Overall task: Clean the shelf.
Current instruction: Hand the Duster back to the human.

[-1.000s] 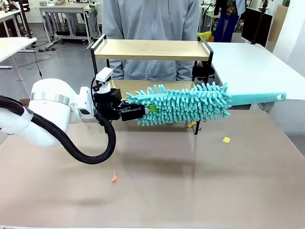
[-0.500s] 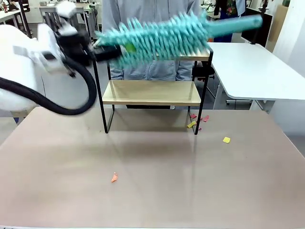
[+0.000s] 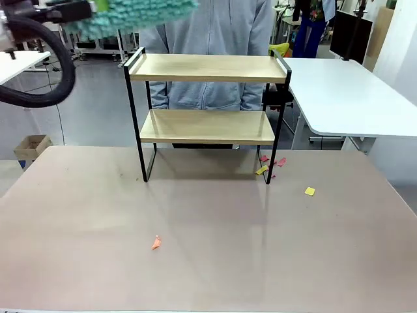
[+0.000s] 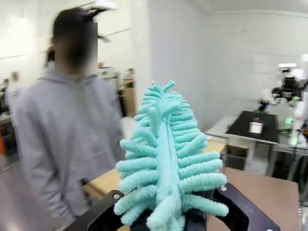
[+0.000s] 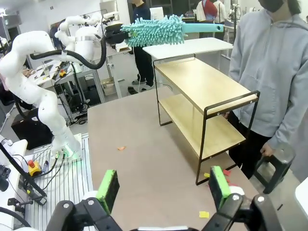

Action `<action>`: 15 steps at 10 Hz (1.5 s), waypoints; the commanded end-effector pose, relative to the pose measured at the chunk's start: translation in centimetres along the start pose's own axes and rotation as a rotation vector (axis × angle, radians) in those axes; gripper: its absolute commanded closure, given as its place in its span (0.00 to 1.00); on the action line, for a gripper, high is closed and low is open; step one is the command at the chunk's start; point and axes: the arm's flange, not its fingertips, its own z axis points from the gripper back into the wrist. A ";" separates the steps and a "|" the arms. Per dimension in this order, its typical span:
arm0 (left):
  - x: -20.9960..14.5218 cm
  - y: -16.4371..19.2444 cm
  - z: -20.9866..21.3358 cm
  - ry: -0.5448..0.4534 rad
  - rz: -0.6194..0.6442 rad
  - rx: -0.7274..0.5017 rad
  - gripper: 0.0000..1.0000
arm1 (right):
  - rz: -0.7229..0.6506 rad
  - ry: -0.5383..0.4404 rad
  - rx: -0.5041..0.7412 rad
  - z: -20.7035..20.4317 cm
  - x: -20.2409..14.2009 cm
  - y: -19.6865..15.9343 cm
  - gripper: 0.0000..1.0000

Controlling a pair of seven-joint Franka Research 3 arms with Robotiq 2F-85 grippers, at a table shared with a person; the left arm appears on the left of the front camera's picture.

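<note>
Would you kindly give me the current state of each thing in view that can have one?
Left gripper: shut on the duster, raised above the shelf.
Right gripper: open, empty.
Duster: held in the air, off the shelf.
Shelf: upright on the table, both boards bare.
Table: paper scraps lie on it near the shelf's legs.

Bright even indoor light, soft shadow under the two-tier wooden shelf with black frame (image 3: 207, 117), motion-blurred fluffy turquoise duster (image 3: 140, 13) at 11 o'clock, wide-angle bending in wrist views.
</note>
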 end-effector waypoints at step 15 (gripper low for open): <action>-13.7 -0.3 9.4 0.203 0.091 0.804 0.83 | 0.011 -0.018 0.004 0.1 0.4 -0.1 0.00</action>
